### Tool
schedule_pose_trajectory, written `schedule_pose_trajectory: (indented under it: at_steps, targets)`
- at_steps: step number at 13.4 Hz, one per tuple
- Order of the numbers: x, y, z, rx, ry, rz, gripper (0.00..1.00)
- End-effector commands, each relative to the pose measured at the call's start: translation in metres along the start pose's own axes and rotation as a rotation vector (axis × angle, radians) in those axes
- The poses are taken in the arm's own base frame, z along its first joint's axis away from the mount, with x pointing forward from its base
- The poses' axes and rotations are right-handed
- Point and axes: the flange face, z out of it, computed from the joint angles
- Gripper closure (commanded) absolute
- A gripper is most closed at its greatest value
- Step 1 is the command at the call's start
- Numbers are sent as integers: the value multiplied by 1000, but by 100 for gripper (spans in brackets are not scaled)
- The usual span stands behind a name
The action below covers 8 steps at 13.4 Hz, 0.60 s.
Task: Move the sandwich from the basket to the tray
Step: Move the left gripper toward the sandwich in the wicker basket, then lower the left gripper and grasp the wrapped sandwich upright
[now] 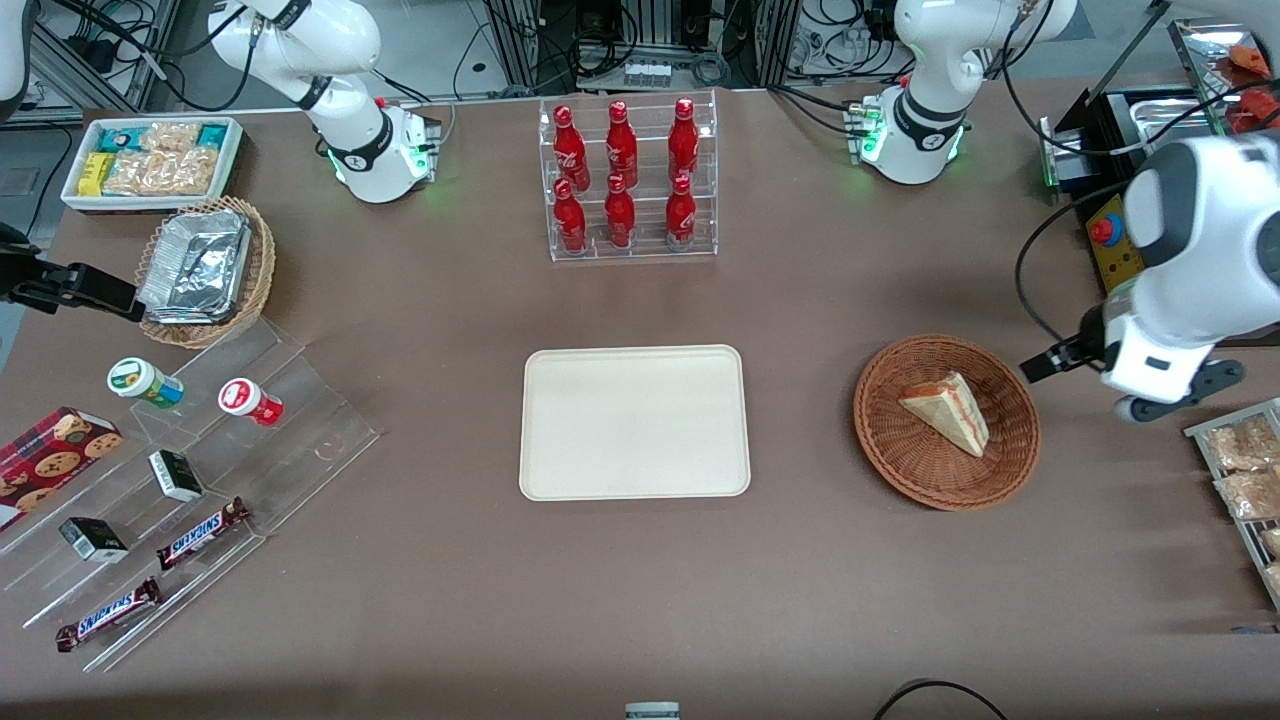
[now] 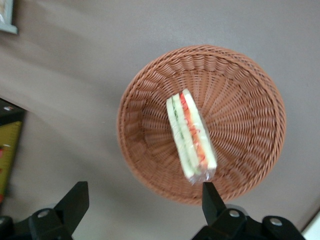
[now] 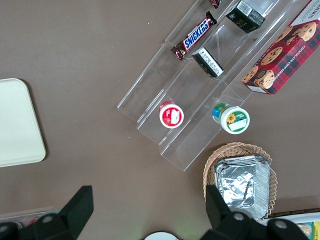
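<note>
The sandwich [image 1: 948,410], a pale wedge with red and green filling on its cut edge [image 2: 191,136], lies wrapped in clear film in the round reddish-brown wicker basket [image 1: 900,455] [image 2: 250,100]. The cream-white tray [image 1: 634,421] [image 3: 17,125] lies flat in the middle of the table beside the basket and holds nothing. My left gripper [image 1: 1042,364] [image 2: 142,200] hangs above the table just outside the basket's rim, toward the working arm's end. Its fingers are spread wide and open, with only bare table and the basket's edge between them. It touches neither sandwich nor basket.
A clear rack of red bottles [image 1: 630,180] stands farther from the camera than the tray. A stepped acrylic stand with snacks [image 1: 180,480], a tan basket of foil containers [image 1: 205,270] and a white bin [image 1: 150,160] sit toward the parked arm's end. A packet rack [image 1: 1240,480] lies near my gripper.
</note>
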Motion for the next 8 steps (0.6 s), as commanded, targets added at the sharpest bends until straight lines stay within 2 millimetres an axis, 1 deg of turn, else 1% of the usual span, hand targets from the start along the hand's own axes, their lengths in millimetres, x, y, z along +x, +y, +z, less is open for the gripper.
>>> schedule_pose_trajectory:
  at_steps: [1, 3, 5, 6, 8]
  targets:
    - [-22, 15, 25, -47, 34, -129, 0]
    - [-37, 26, 54, -79, 67, -197, 0]
    - [-43, 30, 75, -91, 78, -210, 0]
    - [-48, 38, 81, -86, 73, -202, 0]
    - [-53, 42, 99, -92, 77, -205, 0]
